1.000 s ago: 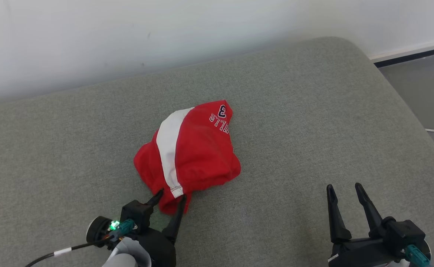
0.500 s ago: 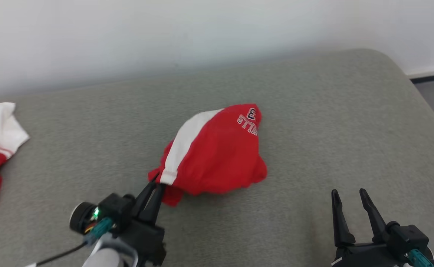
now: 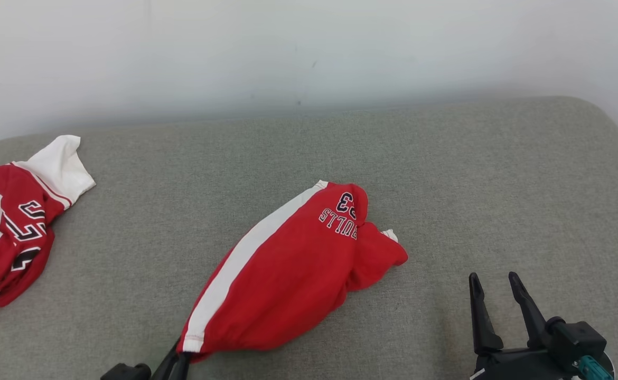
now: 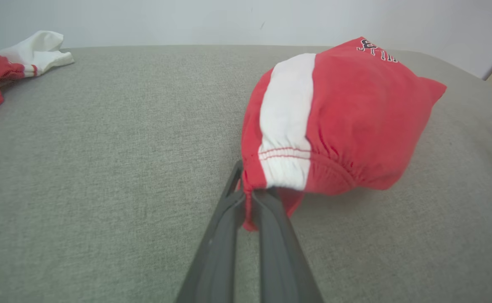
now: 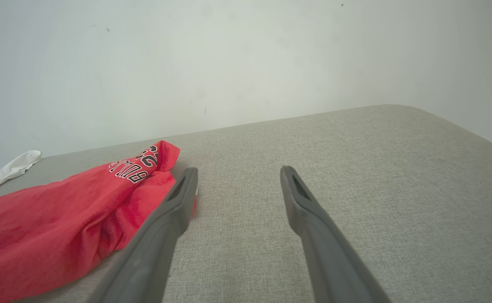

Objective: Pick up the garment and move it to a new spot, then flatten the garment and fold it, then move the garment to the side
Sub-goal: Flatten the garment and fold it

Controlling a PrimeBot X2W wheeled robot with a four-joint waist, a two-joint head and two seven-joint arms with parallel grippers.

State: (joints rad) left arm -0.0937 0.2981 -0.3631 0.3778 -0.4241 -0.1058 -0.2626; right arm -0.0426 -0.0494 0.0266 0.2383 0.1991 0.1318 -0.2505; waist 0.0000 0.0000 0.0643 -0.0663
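We recorded the left gripper (image 4: 249,197) with its two dark fingers drawn together, pinching a red edge of the garment (image 3: 293,274) between the tips. In the left wrist view the pinch sat just below the gathered hem, where a white stripe (image 4: 286,122) met two rows of red stitching. In the head view those fingers showed at the bottom edge, directly under the garment's near end.

The garment was red, bunched rather than flat, and lay on the grey cushion (image 3: 446,174) near the middle of the head view. It ran on a slant from the held end at the lower left to a far end at the upper right. The white stripe ran along its left side. Dark lettering with a number (image 3: 340,217) was printed near the far end and read upside down from the head camera. We could not tell how much of the garment's underside touched the cushion.

The right gripper (image 3: 492,278) stood at the lower right of the head view. Its fingers were spread wide apart and held nothing. It was to the right of the garment's far end and apart from it.

A second red and white piece of clothing (image 3: 13,227) lay crumpled at the cushion's far left, well apart from the garment. A pale wall (image 3: 288,53) rose behind the cushion.
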